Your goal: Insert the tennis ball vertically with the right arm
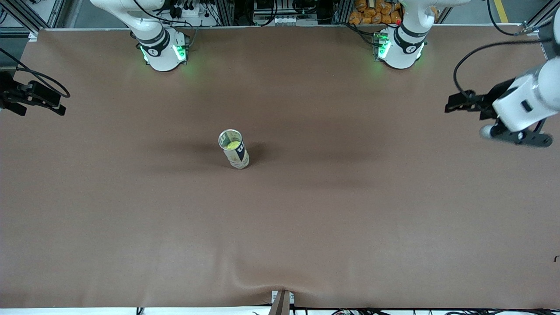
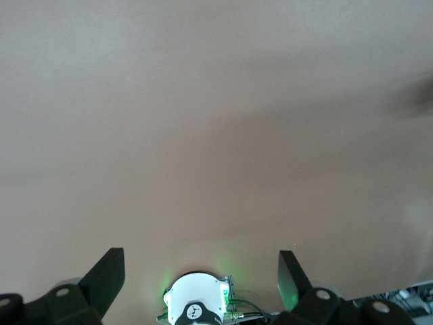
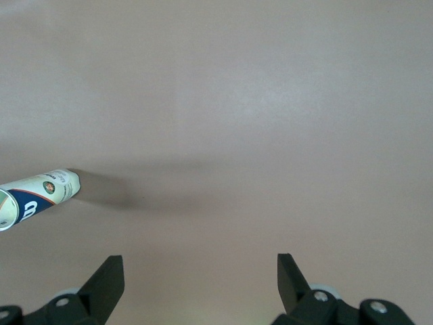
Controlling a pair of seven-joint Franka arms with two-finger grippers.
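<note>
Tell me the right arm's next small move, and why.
Probably none: I would leave the right pincer at its end of the table. It is open and holds nothing, no loose ball shows, and a yellow-green ball already sits inside the upright can at mid-table. The left pincer waits open at its own end.

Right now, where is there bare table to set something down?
Nearly everywhere. Only the upright can, a yellow ball inside it, stands mid-table. The brown cloth is bare from the can to the near edge and toward both ends. The right gripper and left gripper, jaws open, wait over the ends.
</note>
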